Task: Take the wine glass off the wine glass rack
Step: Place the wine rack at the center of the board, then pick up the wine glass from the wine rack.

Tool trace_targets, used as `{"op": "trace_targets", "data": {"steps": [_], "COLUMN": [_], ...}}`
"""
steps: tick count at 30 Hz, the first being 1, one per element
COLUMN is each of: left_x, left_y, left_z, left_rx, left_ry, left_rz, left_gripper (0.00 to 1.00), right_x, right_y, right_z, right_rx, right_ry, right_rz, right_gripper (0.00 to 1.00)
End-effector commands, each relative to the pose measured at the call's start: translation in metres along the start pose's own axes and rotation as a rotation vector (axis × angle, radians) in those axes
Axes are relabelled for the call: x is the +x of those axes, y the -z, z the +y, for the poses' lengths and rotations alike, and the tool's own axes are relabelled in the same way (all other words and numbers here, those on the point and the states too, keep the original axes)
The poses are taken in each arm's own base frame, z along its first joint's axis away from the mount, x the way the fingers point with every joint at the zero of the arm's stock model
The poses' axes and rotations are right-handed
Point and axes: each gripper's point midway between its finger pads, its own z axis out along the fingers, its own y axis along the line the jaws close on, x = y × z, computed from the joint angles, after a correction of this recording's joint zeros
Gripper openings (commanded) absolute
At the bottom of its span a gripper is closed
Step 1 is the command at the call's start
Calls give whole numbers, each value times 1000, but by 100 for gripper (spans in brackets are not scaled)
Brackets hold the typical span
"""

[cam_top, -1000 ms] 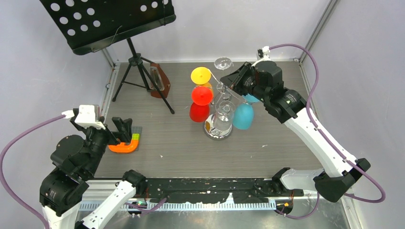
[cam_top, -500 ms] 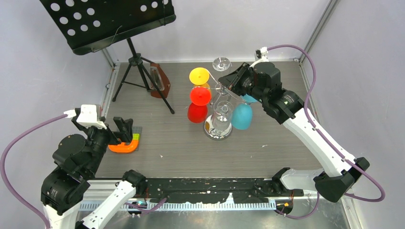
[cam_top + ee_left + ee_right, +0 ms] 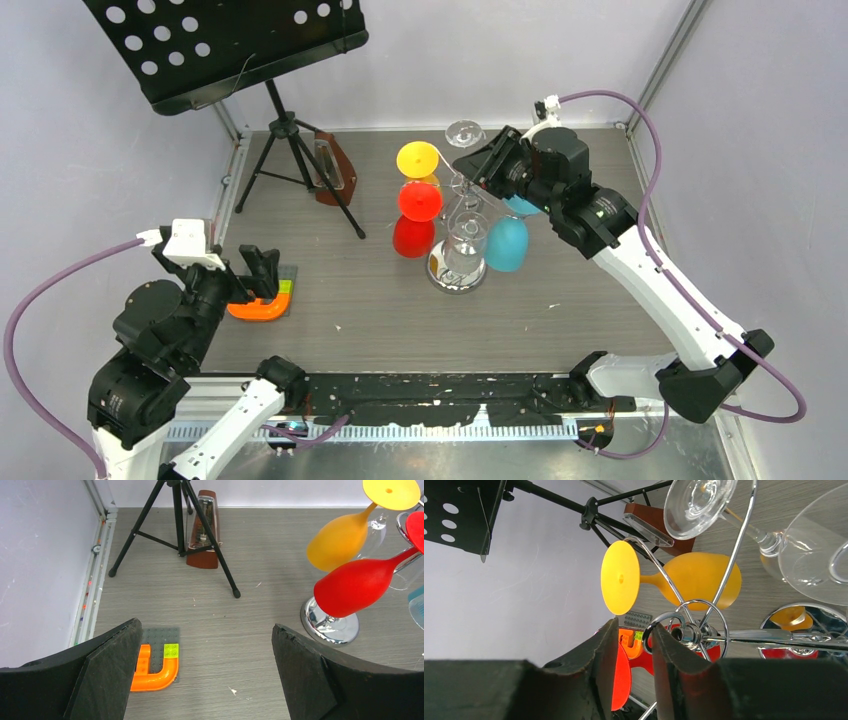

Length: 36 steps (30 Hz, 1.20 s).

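The chrome wine glass rack (image 3: 455, 277) stands mid-table, with a yellow glass (image 3: 418, 160), a red glass (image 3: 415, 237), a blue glass (image 3: 508, 243) and clear glasses (image 3: 464, 133) hanging upside down from its arms. My right gripper (image 3: 468, 166) is at the rack's top from the right. In the right wrist view the gripper (image 3: 634, 625) shows a narrow gap with nothing gripped. One finger (image 3: 676, 667) lies against a chrome scroll (image 3: 659, 625), and the red glass's foot (image 3: 621, 680) shows beyond the gap. My left gripper (image 3: 206, 627) is wide open and empty at the near left.
A black tripod music stand (image 3: 290, 125) and a brown metronome (image 3: 335, 170) stand at the back left. An orange curved brick on a grey plate (image 3: 262, 303) lies under the left gripper and shows in the left wrist view (image 3: 152, 672). Walls close in the left and right sides.
My right gripper has moved slightly left, closer onto the rack's top. The left arm has barely shifted. No glass has left the rack.
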Motion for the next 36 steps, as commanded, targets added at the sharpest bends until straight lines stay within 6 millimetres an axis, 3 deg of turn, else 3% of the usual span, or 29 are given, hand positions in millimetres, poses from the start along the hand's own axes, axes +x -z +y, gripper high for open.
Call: {"op": "trace_targets", "data": {"steps": [1, 9, 21, 31, 36], "left_x": [-9, -8, -7, -6, -6], "left_y": [-7, -9, -11, -12, -12], "left_z": [-1, -2, -4, -10, -14], "left_rx": [-11, -7, 0, 28, 49], "left_ry": [0, -2, 1, -5, -8], "left_rz": [-28, -24, -17, -2, 10], "left_gripper": [99, 99, 100, 100, 100], "right_x": [-76, -72, -61, -76, -92], "right_y": [46, 38, 37, 68, 90], "right_z": [100, 96, 96, 89, 67], "right_rx": [-321, -264, -240, -216, -134], "right_ry": [-6, 25, 81, 223, 326], "right_rz": [-234, -186, -106, -175, -233], "right_gripper": [40, 52, 58, 64, 70]}}
